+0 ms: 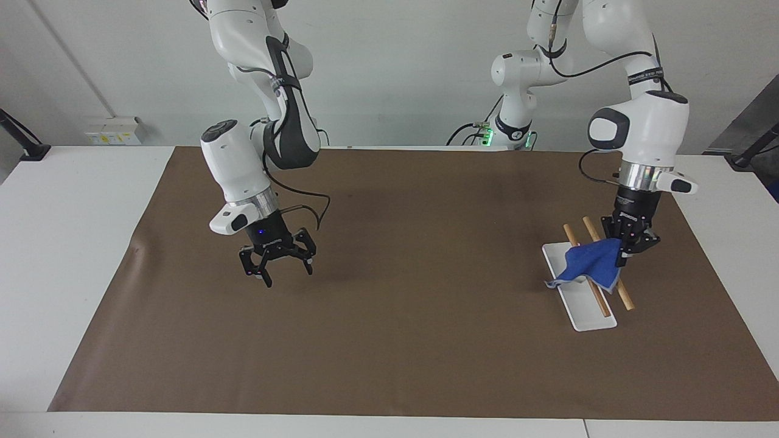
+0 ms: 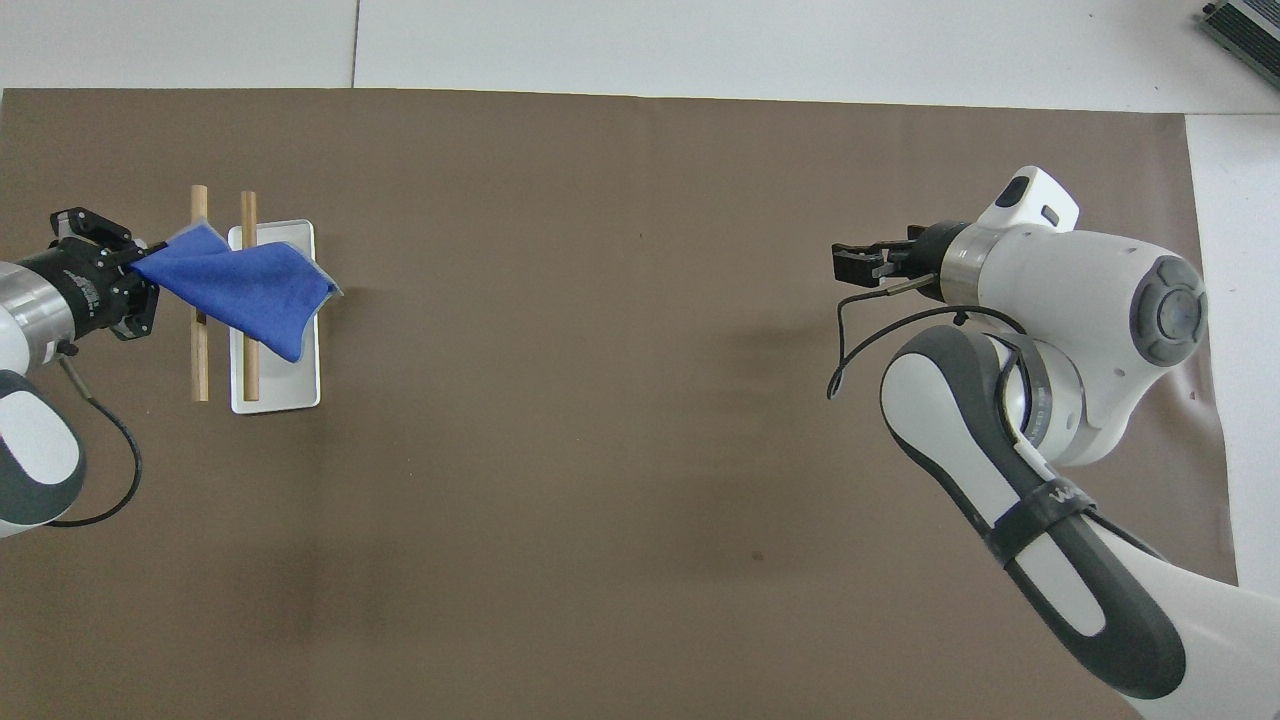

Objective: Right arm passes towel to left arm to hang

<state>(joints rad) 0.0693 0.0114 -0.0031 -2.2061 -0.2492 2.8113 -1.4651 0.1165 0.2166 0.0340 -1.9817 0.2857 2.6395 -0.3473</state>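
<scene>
Towel pinched by corner in left gripper, draped over two wooden rods above white tray. Right gripper spread wide, holding nothing, over brown mat.

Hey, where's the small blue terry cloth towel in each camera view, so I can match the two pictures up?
Facing view: the small blue terry cloth towel sits at the picture's right, pinched by the left gripper, draped over the wooden rods.
Overhead view: the towel sits at the picture's left, over the same rods.
Shared landmark: the white rectangular tray under the rods.
</scene>
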